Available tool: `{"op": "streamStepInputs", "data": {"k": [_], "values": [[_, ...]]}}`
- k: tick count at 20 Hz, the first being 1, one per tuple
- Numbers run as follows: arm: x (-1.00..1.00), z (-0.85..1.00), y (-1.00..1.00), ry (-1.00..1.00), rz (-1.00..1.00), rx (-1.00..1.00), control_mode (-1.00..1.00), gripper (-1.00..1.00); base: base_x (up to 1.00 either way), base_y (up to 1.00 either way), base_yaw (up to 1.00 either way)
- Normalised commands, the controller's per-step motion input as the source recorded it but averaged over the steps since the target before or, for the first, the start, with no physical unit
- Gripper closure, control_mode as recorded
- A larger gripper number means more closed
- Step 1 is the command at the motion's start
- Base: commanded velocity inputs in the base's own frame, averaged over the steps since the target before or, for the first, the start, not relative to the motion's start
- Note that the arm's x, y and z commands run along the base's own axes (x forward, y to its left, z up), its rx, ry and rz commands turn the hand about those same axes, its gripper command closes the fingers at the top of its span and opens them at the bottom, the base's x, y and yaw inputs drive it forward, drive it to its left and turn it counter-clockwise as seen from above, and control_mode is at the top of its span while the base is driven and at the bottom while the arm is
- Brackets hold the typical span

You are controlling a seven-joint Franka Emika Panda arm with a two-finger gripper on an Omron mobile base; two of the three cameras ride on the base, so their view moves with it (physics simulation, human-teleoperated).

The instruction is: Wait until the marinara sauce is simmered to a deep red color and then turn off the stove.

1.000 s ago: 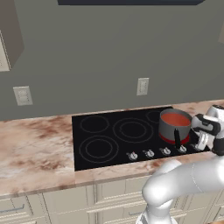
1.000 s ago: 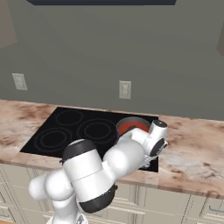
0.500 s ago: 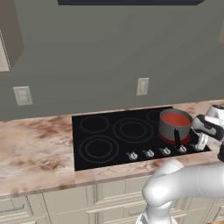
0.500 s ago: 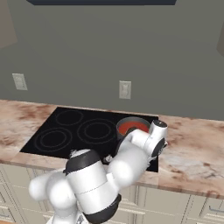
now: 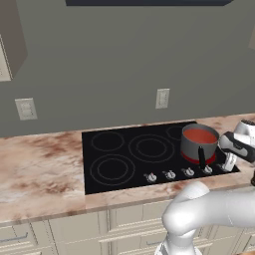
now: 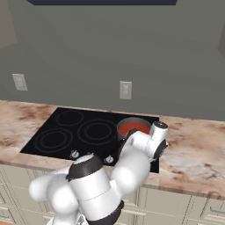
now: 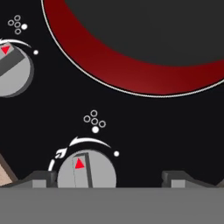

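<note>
Now over the stove (image 5: 124,154), the spread gripper (image 7: 108,177) straddles a knob (image 7: 86,169), apparently the glowing burner's; centring first should prevent slipping.

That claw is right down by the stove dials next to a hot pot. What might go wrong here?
Two things, as guesses. The knob sits left of centre between the open gripper tips, so closing could catch it unevenly and slip. A second knob sits close by, so drifting sideways could turn the wrong burner. The burner glows red under the saucepan of marinara sauce.
</note>
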Motion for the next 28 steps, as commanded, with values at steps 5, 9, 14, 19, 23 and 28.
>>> {"op": "streamStepInputs", "data": {"k": [5, 9, 14, 19, 23, 28], "values": [[0.00, -0.17, 0.00, 0.00, 0.00, 0.00, -1.00, -1.00, 0.00, 0.00, 0.00], [0.00, -0.13, 0.01, 0.00, 0.00, 0.00, -1.00, -1.00, 0.00, 0.00, 0.00], [0.00, -0.10, 0.02, 0.00, 0.00, 0.00, -1.00, 1.00, 0.00, 0.00, 0.00], [0.00, -0.01, 0.00, 0.00, 0.00, 0.00, -1.00, 1.00, 0.00, 0.00, 0.00], [0.00, 0.00, 0.00, 0.00, 0.00, 0.00, -1.00, 1.00, 0.00, 0.00, 0.00], [0.00, 0.00, 0.00, 0.00, 0.00, 0.00, -1.00, 1.00, 0.00, 0.00, 0.00]]}}
